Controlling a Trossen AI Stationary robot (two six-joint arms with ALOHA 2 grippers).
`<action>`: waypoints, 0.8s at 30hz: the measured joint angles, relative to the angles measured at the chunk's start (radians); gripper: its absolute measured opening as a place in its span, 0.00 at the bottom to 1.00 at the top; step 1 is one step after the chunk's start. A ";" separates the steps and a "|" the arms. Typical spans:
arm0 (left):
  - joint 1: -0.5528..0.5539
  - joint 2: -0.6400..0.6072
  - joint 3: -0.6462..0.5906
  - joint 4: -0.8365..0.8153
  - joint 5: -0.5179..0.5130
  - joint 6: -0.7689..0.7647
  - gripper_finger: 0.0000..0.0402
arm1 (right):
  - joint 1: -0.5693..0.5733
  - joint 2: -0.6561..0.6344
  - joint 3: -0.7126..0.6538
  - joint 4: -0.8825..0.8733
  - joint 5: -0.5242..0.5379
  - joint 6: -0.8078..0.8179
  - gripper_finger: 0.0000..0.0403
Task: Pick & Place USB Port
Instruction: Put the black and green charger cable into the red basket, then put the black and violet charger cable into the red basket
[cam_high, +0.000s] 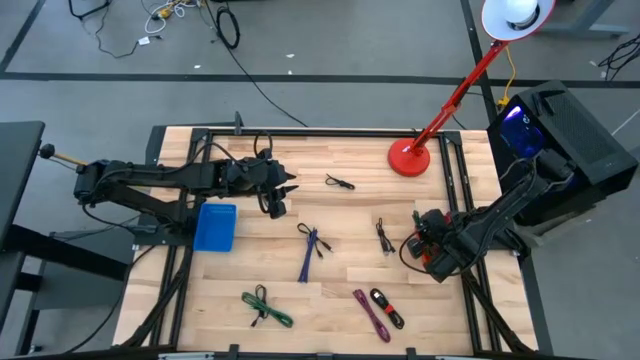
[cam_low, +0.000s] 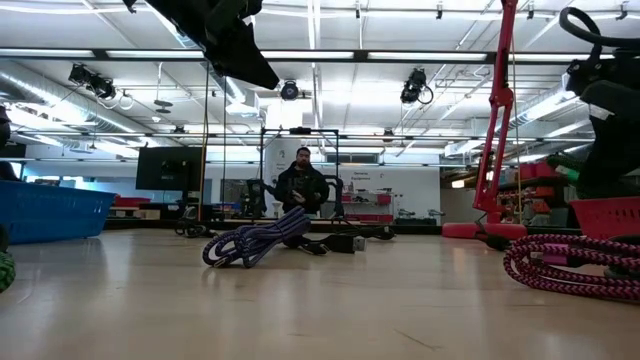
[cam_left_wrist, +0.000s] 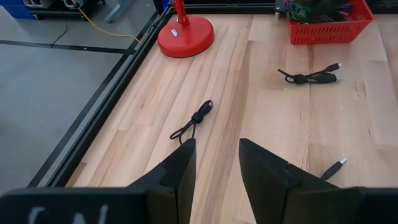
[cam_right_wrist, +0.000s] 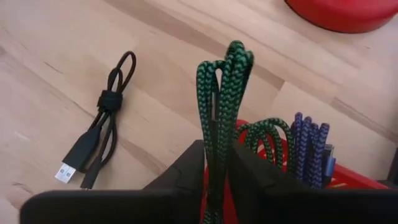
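Closest in, the right gripper (cam_right_wrist: 219, 171) sits right over the red basket (cam_high: 432, 258) at the table's right edge, fingers pinched on a looped green braided cable (cam_right_wrist: 222, 93), the fingers only a sliver apart around it. More green and blue cables (cam_right_wrist: 311, 149) are already in that basket. Just beside it lies a black USB cable (cam_right_wrist: 99, 134). Farther off, the left gripper (cam_left_wrist: 216, 163) hovers open and empty near the blue bin (cam_high: 215, 227), with the red lamp base (cam_left_wrist: 185, 34) beyond.

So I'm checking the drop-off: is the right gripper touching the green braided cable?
Touching. In the right wrist view the green braided cable stands between the right gripper fingers, pressed against them with no gap, above the red basket.
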 joint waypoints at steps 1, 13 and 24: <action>0.000 0.000 0.000 0.000 0.000 0.000 0.31 | 0.000 0.000 0.000 -0.001 0.009 -0.001 0.18; 0.000 0.000 0.000 0.000 0.000 -0.002 0.31 | -0.028 -0.161 0.000 -0.169 0.103 -0.059 0.30; 0.000 0.000 0.000 0.008 0.005 -0.114 0.31 | -0.105 -0.333 0.090 0.127 0.451 -0.675 0.32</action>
